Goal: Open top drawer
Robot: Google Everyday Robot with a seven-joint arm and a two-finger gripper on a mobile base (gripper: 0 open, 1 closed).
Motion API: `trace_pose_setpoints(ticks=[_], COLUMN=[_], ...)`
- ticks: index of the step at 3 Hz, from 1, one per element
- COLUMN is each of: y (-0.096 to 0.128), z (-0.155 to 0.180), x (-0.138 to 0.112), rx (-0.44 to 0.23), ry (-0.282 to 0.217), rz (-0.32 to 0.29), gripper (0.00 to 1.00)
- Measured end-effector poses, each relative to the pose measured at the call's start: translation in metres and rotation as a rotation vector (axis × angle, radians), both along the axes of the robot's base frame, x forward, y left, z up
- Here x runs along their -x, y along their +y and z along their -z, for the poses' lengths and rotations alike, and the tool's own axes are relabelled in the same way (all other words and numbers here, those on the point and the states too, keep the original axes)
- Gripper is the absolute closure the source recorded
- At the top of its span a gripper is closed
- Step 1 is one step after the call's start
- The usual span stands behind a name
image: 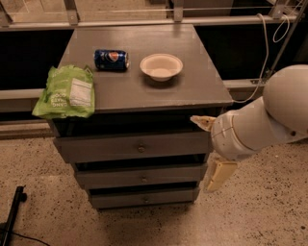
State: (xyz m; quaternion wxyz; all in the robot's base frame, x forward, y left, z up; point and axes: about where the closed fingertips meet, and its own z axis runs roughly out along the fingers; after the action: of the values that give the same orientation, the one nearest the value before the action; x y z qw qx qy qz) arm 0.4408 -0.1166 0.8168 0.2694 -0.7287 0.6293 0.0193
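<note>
Gripper [210, 149]: fingers spread wide, holding nothing, at the cabinet's [144, 91] right edge.
Top drawer [106, 148]: gripper at its 3 o'clock, knob [141, 148] untouched.

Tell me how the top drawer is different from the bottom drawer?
The top drawer has a wider, taller front than the bottom drawer. The top drawer sits just under the tabletop; the bottom drawer is nearest the floor. Both are grey with a small round knob. The open pincer is by the top drawer's right end.

Lab-like test area: speckled floor [38, 163], metal railing [72, 12], grey drawer cabinet [204, 84], jaws beside it.
</note>
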Motion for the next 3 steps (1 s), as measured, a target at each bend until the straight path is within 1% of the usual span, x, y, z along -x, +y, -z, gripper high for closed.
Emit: trace_pose_setpoints(ticks=[1, 2, 3], y=[0.0094, 0.0112, 0.0111], z=[0.0377, 0.0416, 0.0416], x=[-0.0039, -0.0101, -0.0102], rx=[-0.032, -0.014, -0.013], ry=[0.007, -0.049, -0.049], rz=[-0.057, -0.129, -0.129], gripper=[0.00, 0.00, 0.00])
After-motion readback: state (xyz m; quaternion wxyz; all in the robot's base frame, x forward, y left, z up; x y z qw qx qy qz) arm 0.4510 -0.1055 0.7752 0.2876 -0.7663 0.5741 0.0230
